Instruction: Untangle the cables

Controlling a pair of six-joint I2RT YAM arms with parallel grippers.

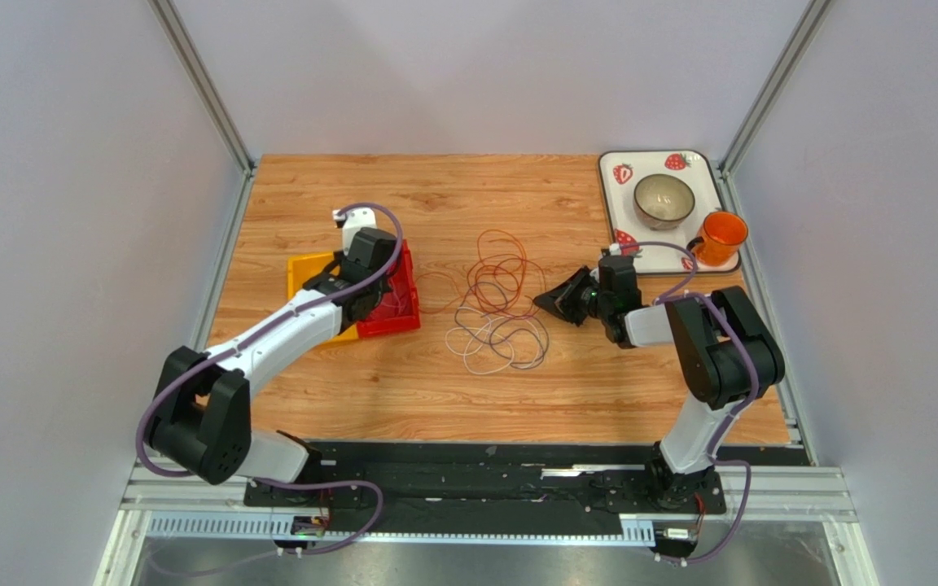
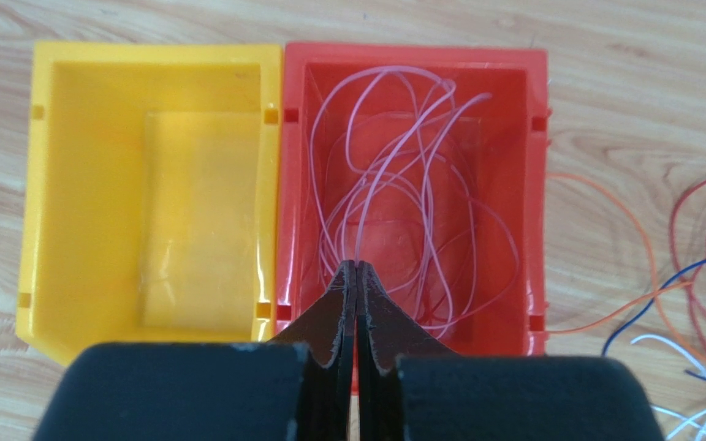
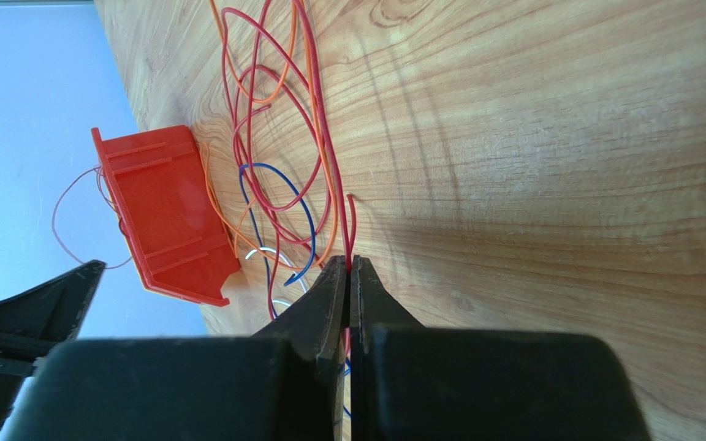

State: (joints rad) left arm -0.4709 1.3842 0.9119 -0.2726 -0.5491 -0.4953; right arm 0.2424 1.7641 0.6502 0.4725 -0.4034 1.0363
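Over red bin, left gripper pinching cable

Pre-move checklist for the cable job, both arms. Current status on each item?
1. Left hand shut on the pale cable: ok.
2. Pale cable coiled inside the red bin: ok in the left wrist view.
3. Right hand shut on the red cable: ok.
4. Red cable clear of the orange cable: not ok, the strands cross on the table.
5. Yellow bin empty for the next cable: ok.
6. Whether the crossings are true knots: cannot tell.
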